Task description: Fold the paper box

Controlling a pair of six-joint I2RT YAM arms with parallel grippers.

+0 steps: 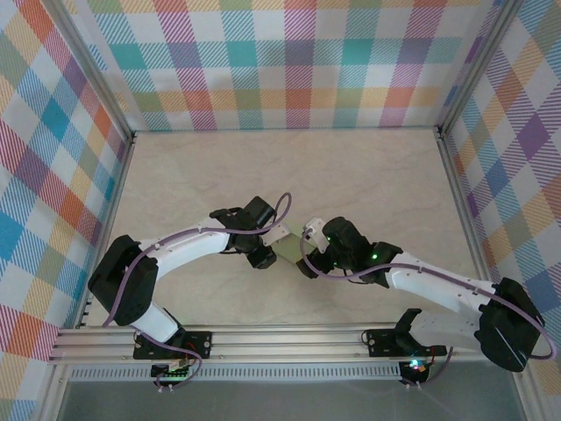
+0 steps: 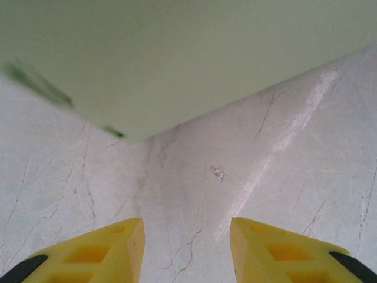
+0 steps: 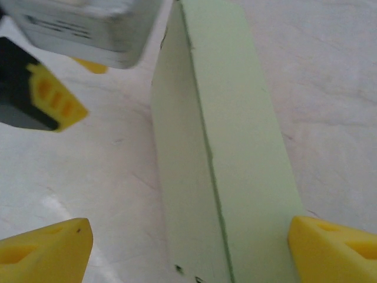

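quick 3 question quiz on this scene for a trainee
1. True or false: the box stands between the right tool's fingers.
2. The box's colour is: A white, B pale green, C orange.
3. What shows in the gap between the left tool's fingers?

Key: 1 true; 2 B; 3 bare table, with the box ahead of the fingers, not between them.

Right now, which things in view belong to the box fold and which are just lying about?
Job:
- paper box
- left end effector
- right end effector

Not the job (fixtures):
- table
- plaid walls
- base rail
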